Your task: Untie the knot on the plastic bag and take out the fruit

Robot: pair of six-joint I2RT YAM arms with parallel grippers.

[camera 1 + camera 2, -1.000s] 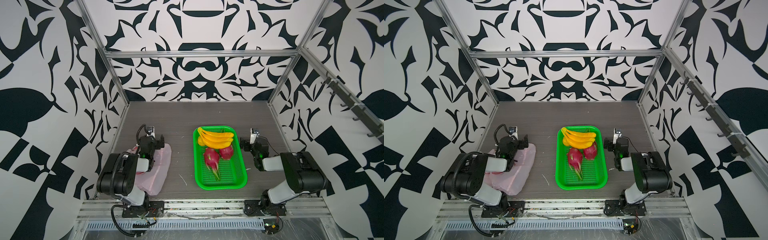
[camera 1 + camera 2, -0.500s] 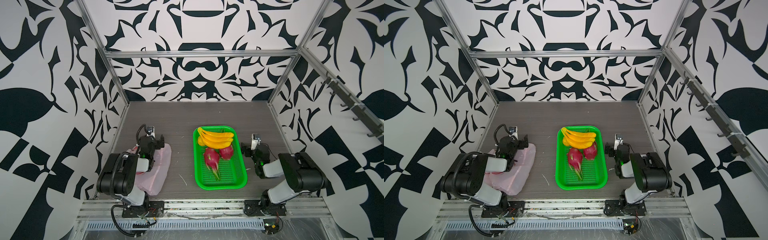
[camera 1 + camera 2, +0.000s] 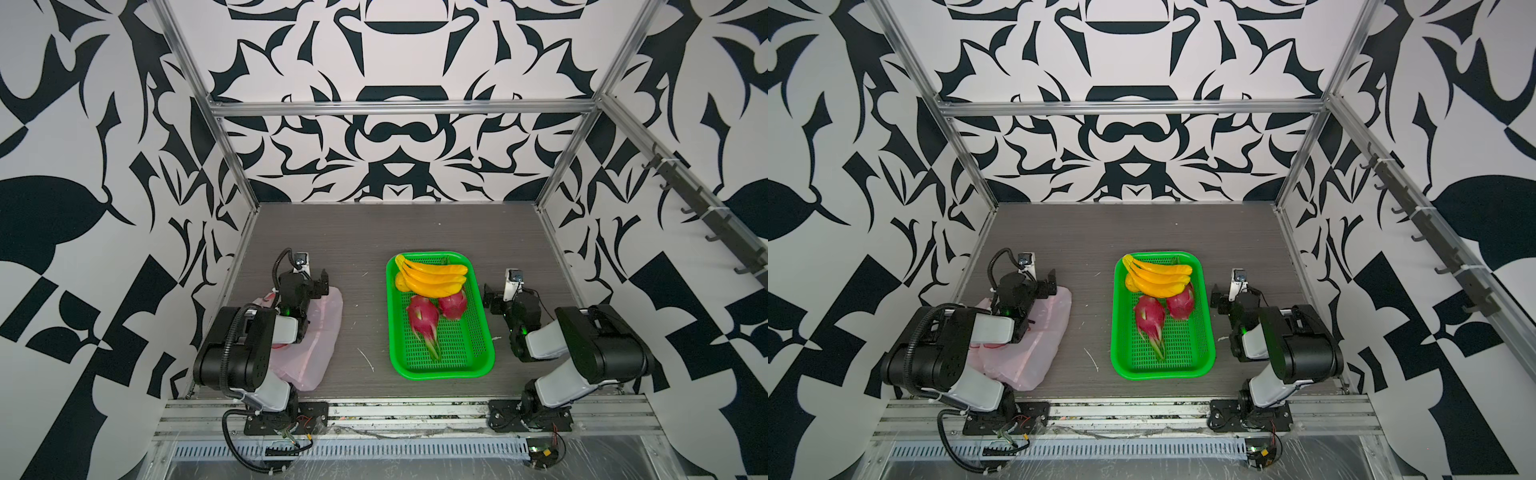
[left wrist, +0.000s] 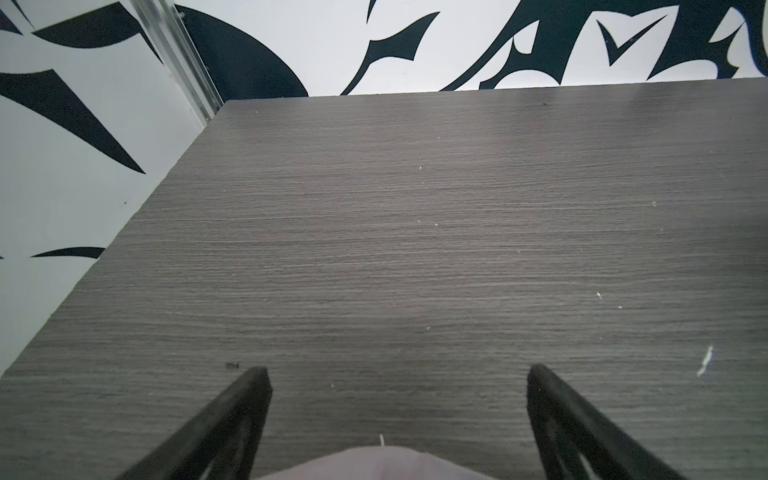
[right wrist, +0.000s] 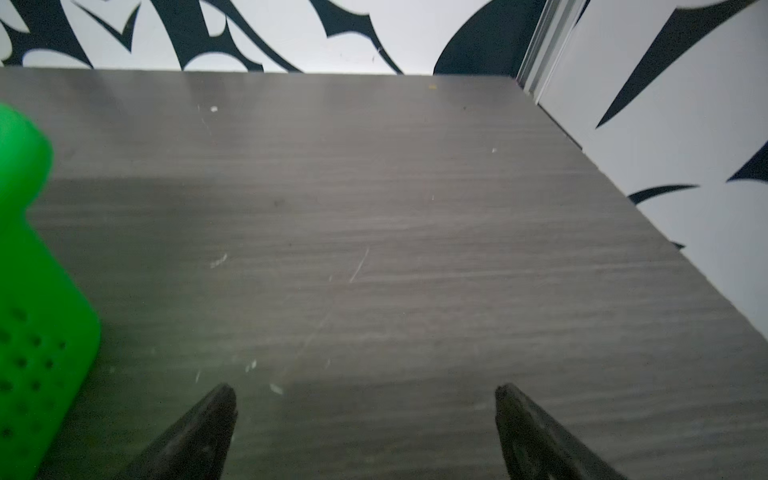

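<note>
Nearest us on the left, the bag (image 3: 322,336) lies slack and flat on the worktop (image 3: 374,232), partly under the left arm. We can make out no knot, and nothing bulges inside it. Right of it, the basket (image 3: 440,374) holds the fruit (image 3: 453,303): two dragon fruits (image 3: 424,318) in its middle, with the bananas (image 3: 432,278) and a small yellow fruit (image 3: 399,284) at its far end. The left gripper (image 4: 397,370) hangs over the bag's far edge, jaws wide apart and empty. The right gripper (image 5: 363,388) stands just right of the basket, likewise spread and empty. We judge the unloading finished; the next move calls only for confirming the bag is empty and parking both arms.
</note>
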